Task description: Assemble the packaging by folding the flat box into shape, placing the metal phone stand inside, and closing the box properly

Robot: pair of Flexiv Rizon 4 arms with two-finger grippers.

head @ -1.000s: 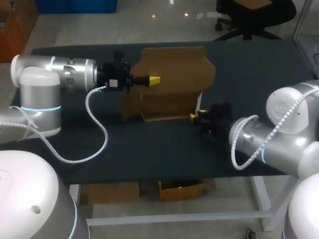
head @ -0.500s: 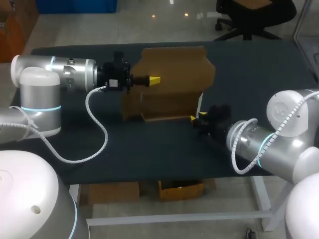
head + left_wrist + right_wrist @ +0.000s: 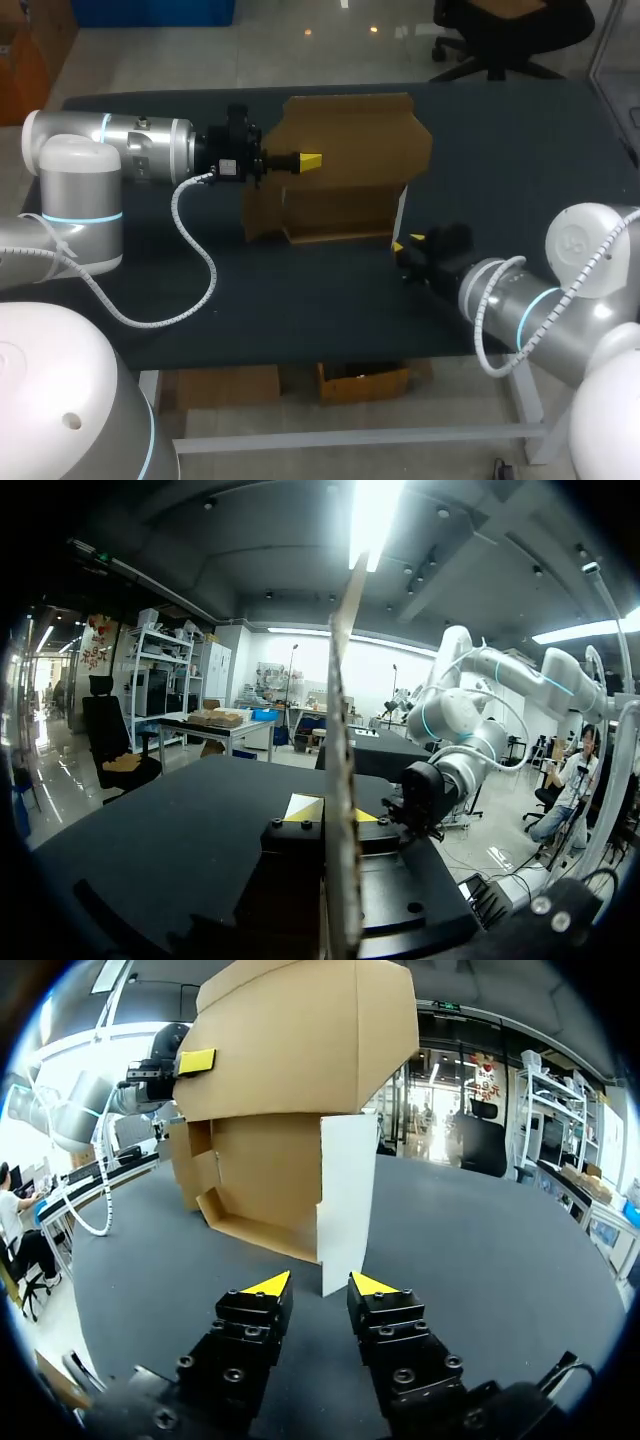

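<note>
A brown cardboard box (image 3: 345, 165) stands half folded on the black table, its tall back panel upright and a white side flap (image 3: 402, 208) at its right end. My left gripper (image 3: 310, 160) is shut on the upright panel, which runs edge-on between its fingers (image 3: 335, 812). My right gripper (image 3: 403, 245) stands open low over the table, a little short of the white flap (image 3: 345, 1195), with nothing between its yellow tips (image 3: 320, 1285). The box (image 3: 290, 1080) rises ahead of it, with the left gripper's yellow tip (image 3: 196, 1061) on the panel.
The black table top (image 3: 520, 130) spreads out to the right of the box and in front of it. My left arm's white cable (image 3: 195, 270) loops over the table on the left. The table's front edge (image 3: 330, 355) runs close under my right arm.
My right gripper has drawn back a little from the white flap, towards the table's front edge. The left gripper and the box have not moved.
</note>
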